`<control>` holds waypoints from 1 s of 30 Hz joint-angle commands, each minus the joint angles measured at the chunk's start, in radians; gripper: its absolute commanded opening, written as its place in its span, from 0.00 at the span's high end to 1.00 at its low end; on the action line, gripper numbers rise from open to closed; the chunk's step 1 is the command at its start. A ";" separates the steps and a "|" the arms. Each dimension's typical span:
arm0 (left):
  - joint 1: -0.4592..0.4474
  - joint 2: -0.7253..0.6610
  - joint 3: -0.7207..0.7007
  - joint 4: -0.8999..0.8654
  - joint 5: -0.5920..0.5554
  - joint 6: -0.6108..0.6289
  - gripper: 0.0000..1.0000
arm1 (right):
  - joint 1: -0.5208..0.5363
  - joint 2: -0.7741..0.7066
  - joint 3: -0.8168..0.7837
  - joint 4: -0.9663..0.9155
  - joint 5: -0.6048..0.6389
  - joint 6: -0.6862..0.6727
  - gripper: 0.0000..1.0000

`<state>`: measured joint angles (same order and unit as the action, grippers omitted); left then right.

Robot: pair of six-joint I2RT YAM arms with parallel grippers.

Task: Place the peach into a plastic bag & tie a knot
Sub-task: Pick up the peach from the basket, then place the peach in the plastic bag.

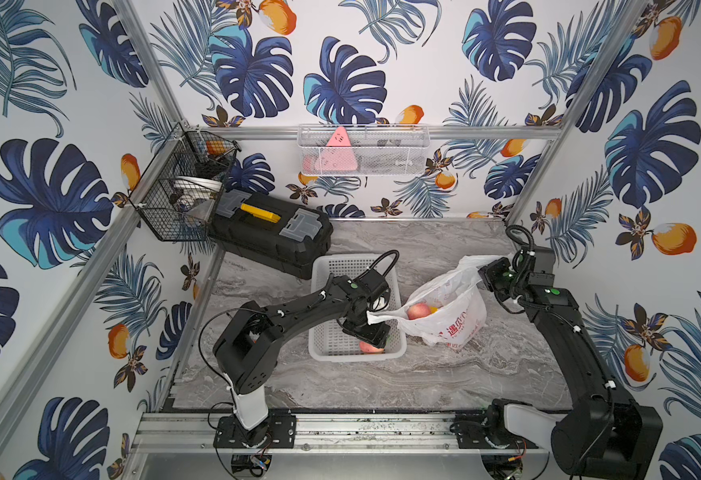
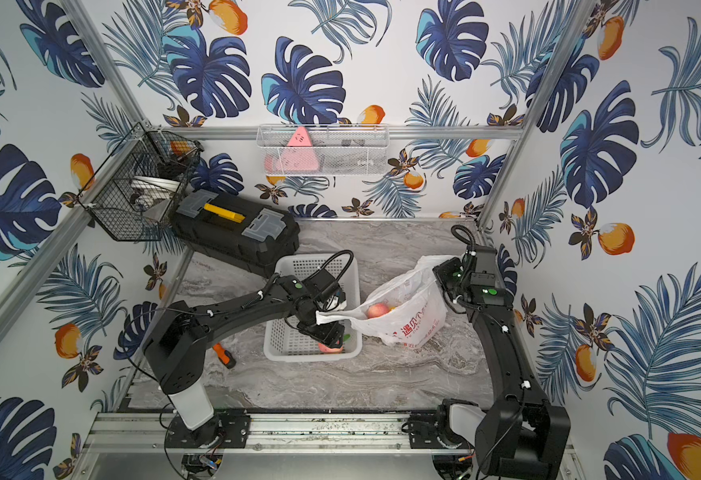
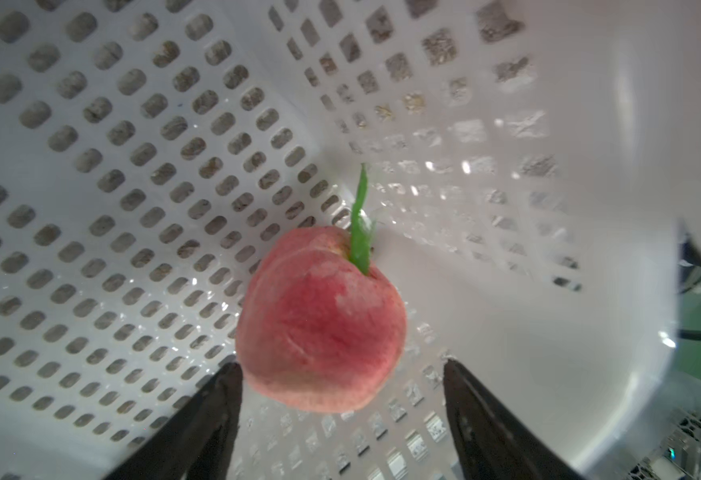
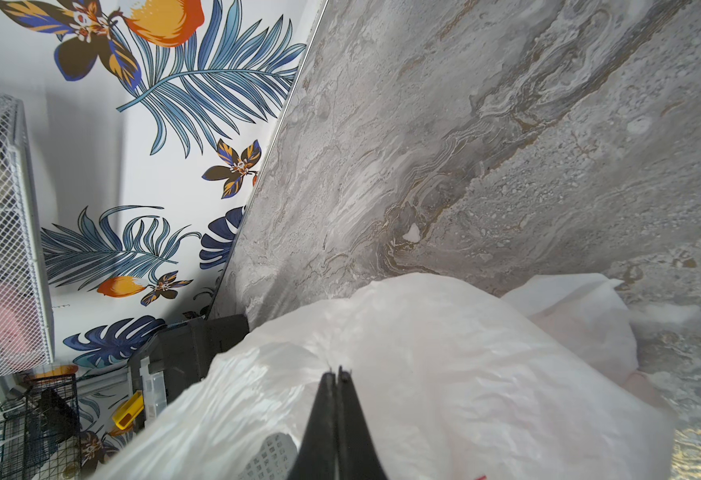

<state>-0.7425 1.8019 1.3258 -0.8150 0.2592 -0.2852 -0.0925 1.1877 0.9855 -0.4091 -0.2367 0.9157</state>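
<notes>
Black fingers [image 3: 207, 424] of the left gripper [image 3: 340, 365] are seen closest in the left wrist view, spread apart on either side of a pink peach [image 3: 319, 320] with a green leaf. Nothing is gripped, and contact with the fruit cannot be told. In both top views this peach is found in the 5 o'clock corner of the white perforated basket [image 1: 330, 332], so its transfer is judged not yet done.

At 3 o'clock of the basket the plastic bag [image 1: 461, 320] is stood on the marble tabletop [image 1: 382, 382] with its mouth held open. One handle [image 1: 382, 318] is stretched toward 9 o'clock over the basket rim onto the left gripper's body; whether it is hooked there cannot be told. A second pink fruit [image 1: 418, 311] is seen already inside the bag, with something orange just beside it.

At the bag's 1 o'clock edge the film is pinched by the right gripper [image 4: 336, 372], whose jaws are closed on it. No knot is seen and the handles are apart, so the bagging is judged part done at most and the tying wholly left.
</notes>
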 commanded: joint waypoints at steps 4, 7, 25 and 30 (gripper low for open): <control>-0.018 0.046 0.001 0.028 -0.051 0.018 0.30 | 0.002 -0.002 -0.002 0.012 0.000 0.001 1.00; -0.018 0.039 0.011 0.025 -0.039 0.025 0.39 | 0.002 0.000 0.004 0.003 0.005 -0.004 1.00; 0.079 -0.094 0.454 -0.034 0.188 0.006 0.44 | 0.003 0.009 0.010 0.010 -0.010 -0.001 1.00; -0.044 0.104 0.636 0.022 0.236 0.013 0.43 | 0.003 0.002 0.008 0.001 -0.006 -0.004 1.00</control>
<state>-0.7506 1.8385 1.8969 -0.8391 0.4179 -0.2626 -0.0917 1.1950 0.9932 -0.4068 -0.2466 0.9154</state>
